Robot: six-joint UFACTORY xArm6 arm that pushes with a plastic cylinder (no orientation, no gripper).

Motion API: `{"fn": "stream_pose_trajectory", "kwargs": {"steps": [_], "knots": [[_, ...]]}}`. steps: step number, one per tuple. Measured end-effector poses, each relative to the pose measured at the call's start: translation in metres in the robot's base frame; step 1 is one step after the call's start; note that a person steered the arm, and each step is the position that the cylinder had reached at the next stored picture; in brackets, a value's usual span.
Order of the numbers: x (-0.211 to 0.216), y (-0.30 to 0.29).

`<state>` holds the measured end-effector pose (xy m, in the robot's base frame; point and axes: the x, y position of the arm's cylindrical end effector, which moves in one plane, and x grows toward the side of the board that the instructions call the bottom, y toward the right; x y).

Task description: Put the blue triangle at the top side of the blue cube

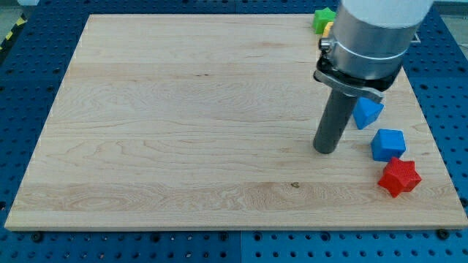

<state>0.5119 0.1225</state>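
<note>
The blue triangle (366,112) lies on the wooden board near the view's right edge. The blue cube (387,144) sits just below it and slightly to the right, with a small gap between them. My tip (325,150) rests on the board to the left of both, level with the cube and a short way from it, touching neither block. The rod's upper part and the arm's grey body hide the triangle's upper left corner.
A red star-shaped block (399,177) lies just below the blue cube. A green block (323,19) and a yellow block (328,29) sit at the board's top right, partly hidden by the arm. The board's right edge (431,124) is close.
</note>
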Motion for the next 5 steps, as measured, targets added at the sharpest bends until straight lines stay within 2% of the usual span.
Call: {"fn": "stream_pose_trajectory", "kwargs": {"steps": [2,5], "knots": [[-0.003,-0.003],[-0.063,0.001]]}}
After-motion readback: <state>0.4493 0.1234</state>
